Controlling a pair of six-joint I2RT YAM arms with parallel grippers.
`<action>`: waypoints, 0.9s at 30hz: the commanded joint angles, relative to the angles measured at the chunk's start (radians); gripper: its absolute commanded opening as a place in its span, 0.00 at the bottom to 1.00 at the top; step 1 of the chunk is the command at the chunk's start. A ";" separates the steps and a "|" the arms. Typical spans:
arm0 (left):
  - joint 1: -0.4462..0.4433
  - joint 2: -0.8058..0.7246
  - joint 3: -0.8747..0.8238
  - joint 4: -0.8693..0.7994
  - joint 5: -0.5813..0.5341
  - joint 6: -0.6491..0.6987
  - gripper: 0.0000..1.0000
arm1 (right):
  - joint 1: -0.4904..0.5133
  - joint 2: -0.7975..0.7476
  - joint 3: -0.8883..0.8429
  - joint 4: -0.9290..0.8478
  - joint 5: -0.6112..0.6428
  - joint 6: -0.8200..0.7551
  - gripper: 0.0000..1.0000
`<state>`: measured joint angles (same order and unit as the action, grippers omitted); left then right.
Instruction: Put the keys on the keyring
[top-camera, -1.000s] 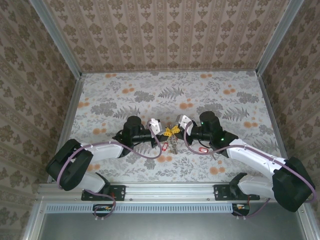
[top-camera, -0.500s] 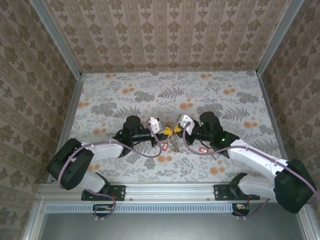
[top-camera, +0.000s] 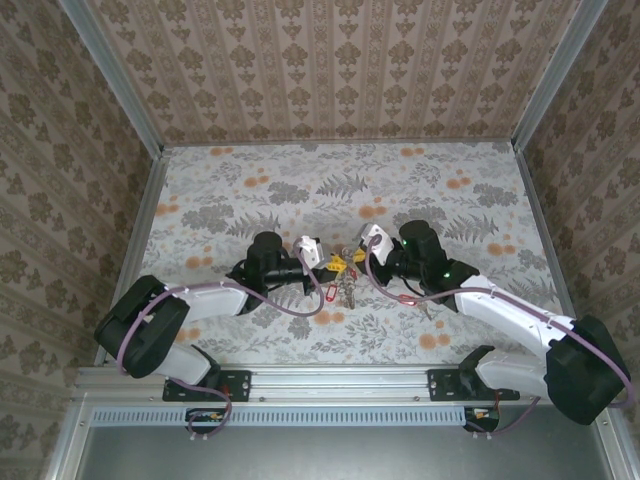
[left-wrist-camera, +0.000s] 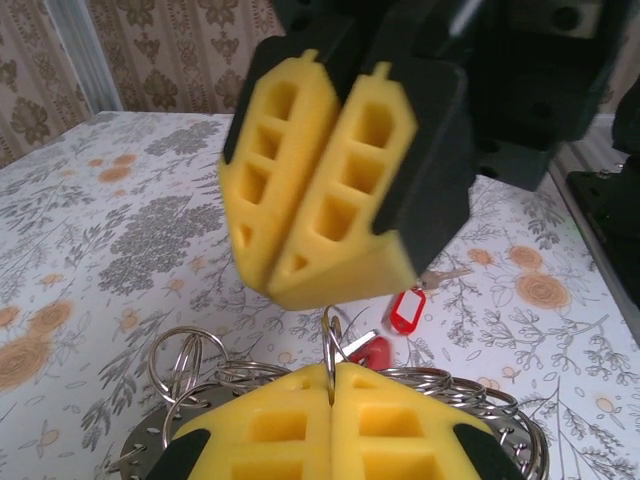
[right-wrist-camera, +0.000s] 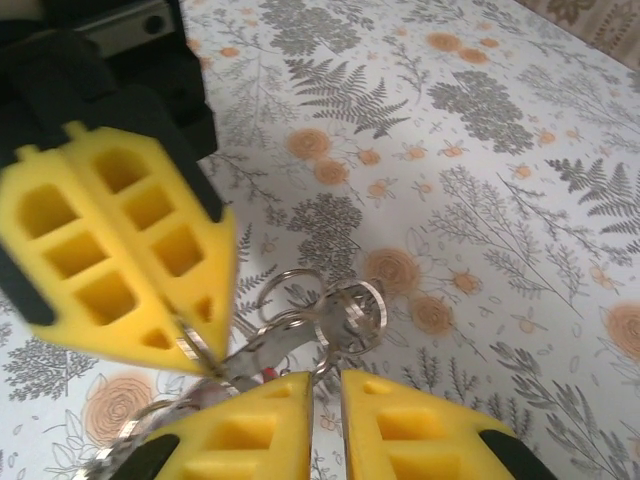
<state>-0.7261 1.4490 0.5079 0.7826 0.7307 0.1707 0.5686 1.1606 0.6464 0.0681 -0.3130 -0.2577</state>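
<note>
A tabletop (top-camera: 300, 170) covered in a pale print of grey fern leaves and orange blossoms sits inside a three-sided booth. The back wall (top-camera: 340, 70) and the two side walls (top-camera: 50, 170) wear beige-brown wallpaper with vertical stripes and repeating damask motifs. Slanted silvery metal posts (top-camera: 112, 78) mark the corners where the walls meet, and thin metal strips edge the sides of the table. A ribbed aluminium rail (top-camera: 340, 383) runs along the near edge, with a plain grey surface (top-camera: 330, 450) below it. The light is soft and even.
</note>
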 joint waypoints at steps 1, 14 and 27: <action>-0.007 -0.005 0.000 0.066 0.054 -0.011 0.00 | -0.010 0.008 -0.002 -0.026 0.011 0.023 0.18; -0.006 -0.004 0.031 -0.002 0.090 0.013 0.00 | -0.081 -0.124 0.027 -0.139 -0.257 -0.110 0.28; -0.003 -0.014 0.066 -0.068 0.120 0.032 0.00 | -0.094 -0.007 0.138 -0.249 -0.463 -0.239 0.29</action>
<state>-0.7269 1.4490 0.5407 0.7162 0.8104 0.1799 0.4793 1.1278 0.7525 -0.1333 -0.6937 -0.4492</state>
